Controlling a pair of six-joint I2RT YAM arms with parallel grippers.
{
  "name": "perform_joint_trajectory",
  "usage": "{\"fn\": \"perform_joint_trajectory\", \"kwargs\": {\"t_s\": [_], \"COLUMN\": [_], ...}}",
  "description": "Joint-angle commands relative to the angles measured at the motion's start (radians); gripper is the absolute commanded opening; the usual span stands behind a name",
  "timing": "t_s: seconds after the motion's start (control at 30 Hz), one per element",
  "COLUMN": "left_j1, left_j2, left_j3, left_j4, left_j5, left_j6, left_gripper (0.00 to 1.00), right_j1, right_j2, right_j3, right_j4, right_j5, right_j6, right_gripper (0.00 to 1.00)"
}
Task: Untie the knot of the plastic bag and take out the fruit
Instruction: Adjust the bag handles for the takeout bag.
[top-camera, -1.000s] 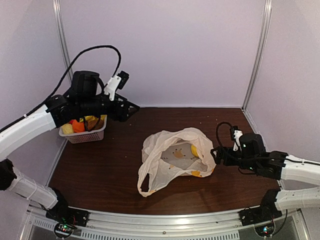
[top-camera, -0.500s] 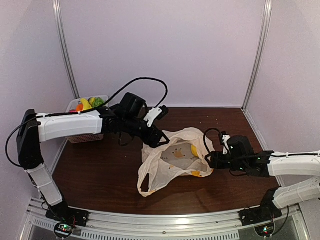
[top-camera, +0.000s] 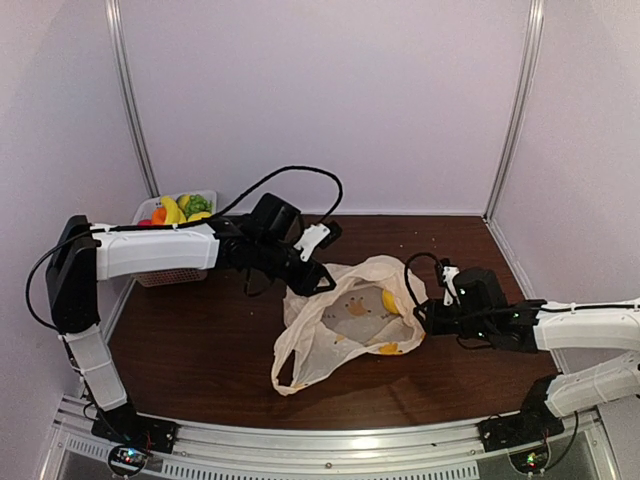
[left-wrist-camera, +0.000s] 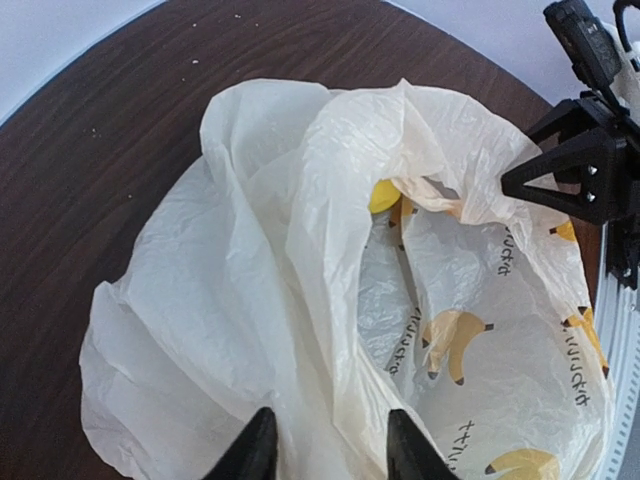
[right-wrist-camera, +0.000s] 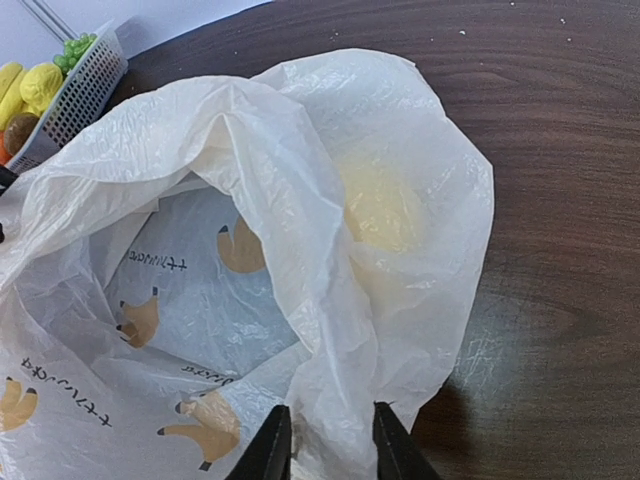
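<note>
The cream plastic bag (top-camera: 340, 320) lies in the middle of the table with its mouth gaping. I see no knot on it. A yellow fruit (top-camera: 388, 300) sits inside near the right wall. It peeks out from under a fold (left-wrist-camera: 383, 195) and shows through the plastic as a pale yellow lump (right-wrist-camera: 385, 210). My left gripper (top-camera: 318, 283) is at the bag's rear-left rim, its jaws narrowed on a fold of plastic (left-wrist-camera: 330, 455). My right gripper (top-camera: 420, 318) is closing around bunched plastic at the right rim (right-wrist-camera: 328, 445).
A white slotted basket (top-camera: 172, 270) holding bananas, green grapes and other toy fruit stands at the back left, behind my left arm. Its corner shows in the right wrist view (right-wrist-camera: 80, 95). Purple walls close in the table at the back and sides.
My left arm swung from over the basket down to the bag's rear-left rim. My right gripper moved in onto the right rim. Both pairs of jaws narrowed around plastic.
</note>
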Motion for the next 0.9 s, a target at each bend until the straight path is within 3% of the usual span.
{"fn": "perform_joint_trajectory", "kwargs": {"t_s": [0.0,0.2,0.53,0.67,0.77,0.87], "left_j1": [0.002,-0.005,-0.078,-0.09,-0.09,-0.089], "left_j2": [0.008,-0.009,-0.092,-0.1,-0.103,-0.104], "left_j3": [-0.001,-0.006,-0.065,-0.077,-0.077,-0.075], "left_j4": [0.0,-0.005,0.082,0.083,0.065,0.058], "left_j5": [0.046,0.095,0.233,0.214,0.143,0.118], "left_j6": [-0.008,-0.013,0.003,-0.017,-0.035,-0.045], "left_gripper": [0.28,0.0,0.0,0.0,0.0,0.0], "right_j1": [-0.004,-0.004,-0.049,-0.065,-0.067,-0.062], "right_j2": [0.018,0.04,0.092,0.127,0.122,0.064], "right_j3": [0.046,0.072,0.165,0.204,0.236,0.224], "right_j4": [0.001,-0.001,-0.052,-0.074,-0.103,-0.113], "right_j5": [0.029,0.055,0.113,0.102,0.067,0.036], "right_j6": [-0.007,-0.026,-0.112,-0.126,-0.138,-0.146], "right_gripper": [0.25,0.2,0.17,0.17,0.27,0.46]}}
